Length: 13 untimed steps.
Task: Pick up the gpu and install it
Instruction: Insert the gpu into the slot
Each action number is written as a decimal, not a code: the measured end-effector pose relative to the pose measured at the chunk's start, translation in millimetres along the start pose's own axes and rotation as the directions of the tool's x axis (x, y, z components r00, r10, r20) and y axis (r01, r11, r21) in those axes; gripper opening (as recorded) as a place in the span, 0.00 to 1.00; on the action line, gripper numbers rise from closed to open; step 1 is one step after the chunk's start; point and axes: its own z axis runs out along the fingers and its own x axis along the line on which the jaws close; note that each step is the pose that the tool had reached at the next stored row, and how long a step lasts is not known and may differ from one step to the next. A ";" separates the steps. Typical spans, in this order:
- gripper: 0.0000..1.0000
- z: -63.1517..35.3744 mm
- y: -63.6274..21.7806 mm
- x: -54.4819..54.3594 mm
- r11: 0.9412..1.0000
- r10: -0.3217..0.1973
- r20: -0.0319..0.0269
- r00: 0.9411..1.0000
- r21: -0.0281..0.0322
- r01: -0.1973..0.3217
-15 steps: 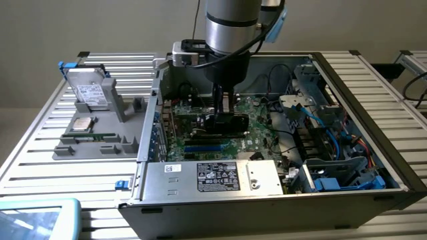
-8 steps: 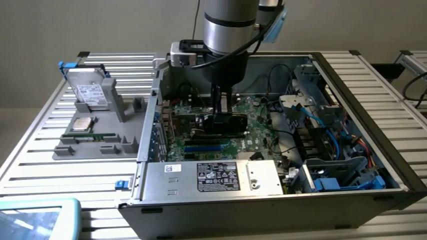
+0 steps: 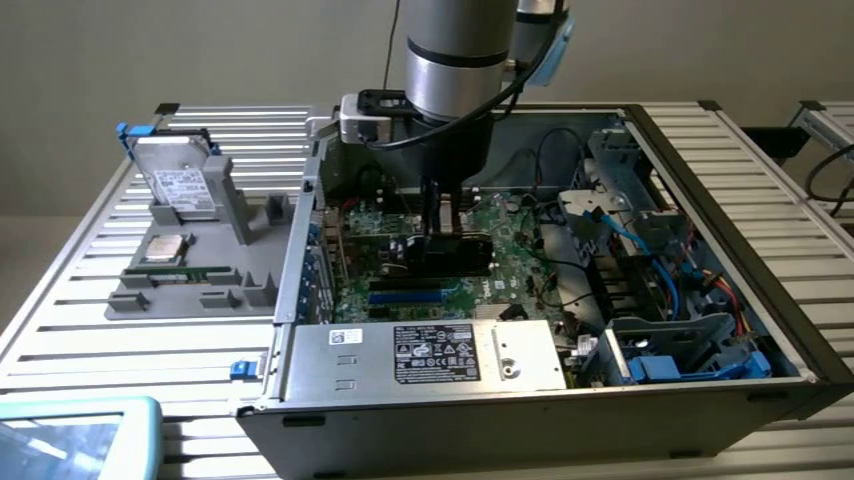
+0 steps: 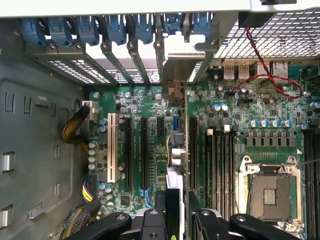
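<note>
The gpu hangs on edge inside the open computer case, pinched by its top edge in the gripper, just above the motherboard, bracket end toward the rear slot covers. It looks light and stiff but fragile, with its circuitry bare, so that top-edge hold clear of components seems the safe one. The count: one gpu, one gripper. On the grey holder beside the case sit one hard drive, one processor chip and one memory stick. On the board, one white slot has two long black slots alongside.
</note>
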 end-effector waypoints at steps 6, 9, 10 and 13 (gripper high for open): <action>0.27 1.1 1.4 0.0 1.000 0.000 0.000 1.000 -0.009 0.000; 0.27 2.2 2.5 0.0 1.000 0.000 0.000 1.000 -0.009 0.000; 0.27 3.0 2.5 0.0 1.000 0.000 0.000 1.000 -0.009 0.000; 0.27 4.2 2.6 0.4 1.000 0.000 0.000 1.000 -0.009 0.000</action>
